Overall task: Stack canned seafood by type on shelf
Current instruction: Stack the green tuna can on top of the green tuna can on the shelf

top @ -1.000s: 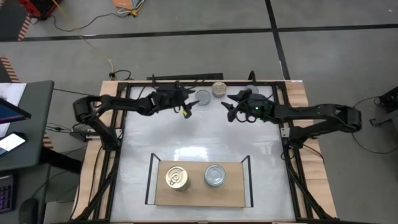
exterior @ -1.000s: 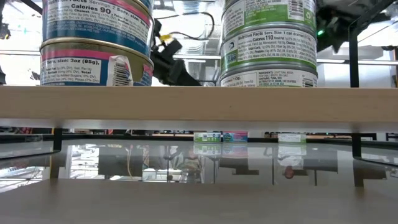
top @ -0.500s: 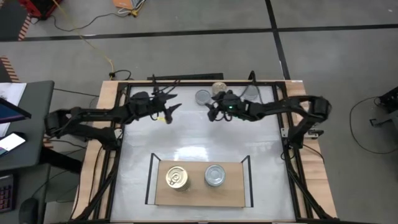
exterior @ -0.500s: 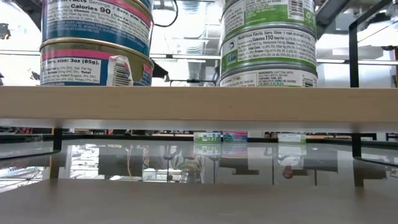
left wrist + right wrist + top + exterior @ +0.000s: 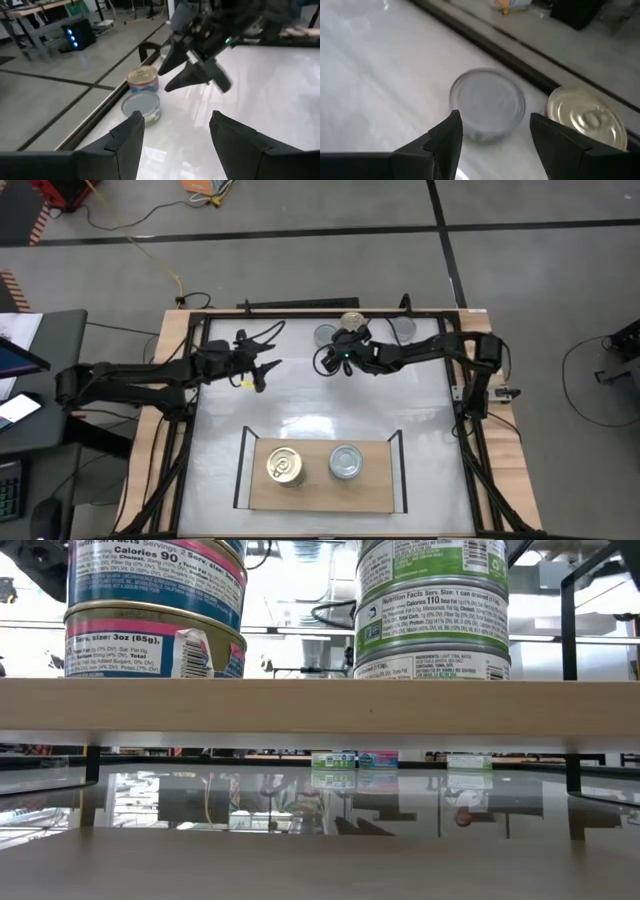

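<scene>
right fingers (image 5: pixel 492 145) spread above silver can (image 5: pixel 487 102), base hidden.

Right gripper (image 5: pixel 327 362) has swung across, fingers apart, now just beside the grey-lidded can (image 5: pixel 326 335) at the table's far edge. Left gripper (image 5: pixel 262 370), fingers apart, has pulled back, well away from that can.

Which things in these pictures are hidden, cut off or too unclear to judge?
- Low view: the upper tins of the gold-lidded stack and the silver-lidded stack on the light wooden shelf are cut off by the top edge, so their height is unknown.
- High view: the labels of the loose silver-lidded tin and gold-lidded tin are too small to read.
- Right wrist view: the tin's label is blurred.
</scene>
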